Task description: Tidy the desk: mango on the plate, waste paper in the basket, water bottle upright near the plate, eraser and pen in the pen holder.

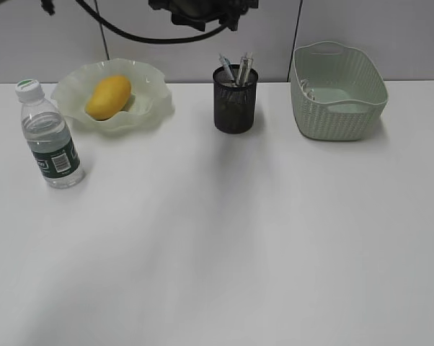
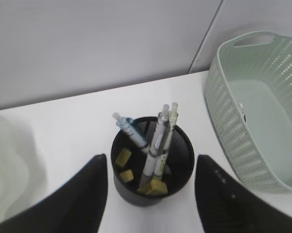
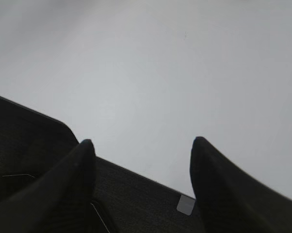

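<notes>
The yellow mango (image 1: 107, 97) lies on the wavy green plate (image 1: 148, 101) at the back left. In front of the plate, the water bottle (image 1: 51, 137) stands upright. The black mesh pen holder (image 2: 136, 191) holds three pens (image 2: 158, 141) and yellow eraser pieces (image 2: 122, 157). My left gripper (image 2: 152, 158) hangs open above the holder, one finger on each side, holding nothing. The green basket (image 1: 337, 115) stands at the back right, and a whitish scrap inside (image 1: 311, 92) may be the waste paper. My right gripper (image 3: 143, 141) is open and empty over the desk (image 3: 160, 63).
The left arm (image 1: 202, 13) shows only as a dark shape at the top edge of the exterior view, with a cable. A grey wall runs right behind the objects. A dark surface (image 3: 136, 194) lies under the right gripper at the desk's edge.
</notes>
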Action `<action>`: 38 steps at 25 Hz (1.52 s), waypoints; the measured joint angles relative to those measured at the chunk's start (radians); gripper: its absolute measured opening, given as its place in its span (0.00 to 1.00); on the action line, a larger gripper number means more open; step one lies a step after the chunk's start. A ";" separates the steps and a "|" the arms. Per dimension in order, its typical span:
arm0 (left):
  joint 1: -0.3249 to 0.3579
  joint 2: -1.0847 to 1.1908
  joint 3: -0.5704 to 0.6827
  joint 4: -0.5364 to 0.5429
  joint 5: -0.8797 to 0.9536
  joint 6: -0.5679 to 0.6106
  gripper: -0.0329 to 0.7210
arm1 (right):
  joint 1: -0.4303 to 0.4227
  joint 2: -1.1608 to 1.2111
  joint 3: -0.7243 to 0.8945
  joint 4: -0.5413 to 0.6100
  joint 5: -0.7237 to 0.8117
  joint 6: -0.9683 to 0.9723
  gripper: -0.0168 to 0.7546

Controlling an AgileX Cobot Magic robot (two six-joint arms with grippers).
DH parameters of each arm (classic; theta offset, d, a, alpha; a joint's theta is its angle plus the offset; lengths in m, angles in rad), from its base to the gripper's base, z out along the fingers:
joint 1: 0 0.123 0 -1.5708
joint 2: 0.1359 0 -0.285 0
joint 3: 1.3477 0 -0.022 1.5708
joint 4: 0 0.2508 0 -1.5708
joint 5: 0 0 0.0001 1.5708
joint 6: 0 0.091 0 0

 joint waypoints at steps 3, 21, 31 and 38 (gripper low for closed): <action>-0.001 -0.059 0.000 -0.040 0.149 0.059 0.63 | 0.000 0.000 0.000 0.000 0.000 0.000 0.66; -0.002 -0.427 0.221 -0.207 0.433 0.338 0.63 | 0.000 0.000 0.005 0.000 0.000 0.000 0.66; -0.002 -0.822 0.742 -0.120 0.436 0.344 0.63 | 0.000 0.000 0.005 0.000 0.000 0.000 0.66; -0.002 -1.151 1.054 -0.106 0.437 0.345 0.63 | 0.000 0.000 0.005 0.000 0.000 0.000 0.66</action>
